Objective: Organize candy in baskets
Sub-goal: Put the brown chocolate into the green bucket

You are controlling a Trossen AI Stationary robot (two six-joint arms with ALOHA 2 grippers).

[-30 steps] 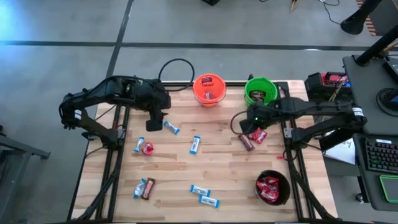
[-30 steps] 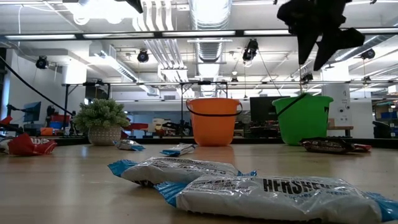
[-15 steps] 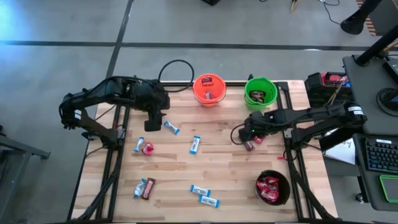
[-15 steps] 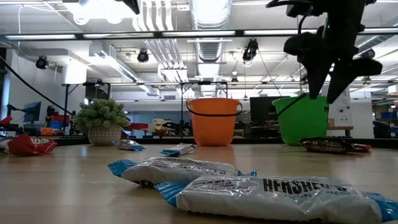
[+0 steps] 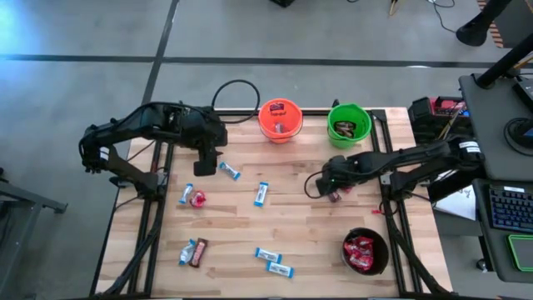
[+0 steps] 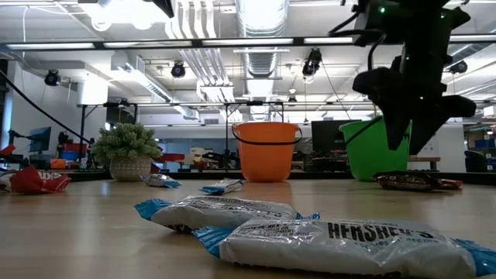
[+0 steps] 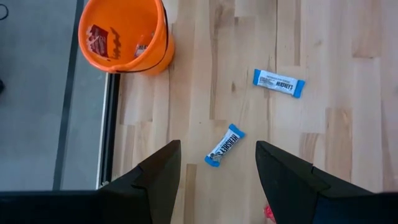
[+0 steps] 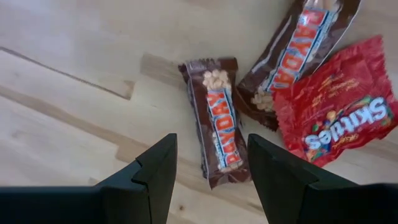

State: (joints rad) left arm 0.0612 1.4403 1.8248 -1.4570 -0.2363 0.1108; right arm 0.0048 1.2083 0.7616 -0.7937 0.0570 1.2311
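Note:
Two brown bars (image 8: 219,127) (image 8: 292,50) and a red packet (image 8: 339,121) lie flat on the table at its right side. My right gripper (image 8: 211,177) hangs open just above the nearer bar, fingers pointing down, and also shows in the high view (image 5: 331,188) and the low view (image 6: 407,144). My left gripper (image 7: 214,158) is open and well above a blue-and-white bar (image 7: 225,144) at the far left (image 5: 209,157). The orange basket (image 5: 280,119) and green basket (image 5: 349,122) stand at the far edge. The black basket (image 5: 365,252) is near right.
More candy lies spread over the left and middle of the table: blue-and-white bars (image 5: 261,193) (image 5: 274,262), a red packet (image 5: 197,198), a brown bar (image 5: 198,252). A potted plant (image 6: 128,151) stands on the table at its far edge. The near middle between the bars is bare wood.
My right gripper has come down from high over the table toward the brown bars, drifting a little toward the near edge, and stays open. The candy has not moved.

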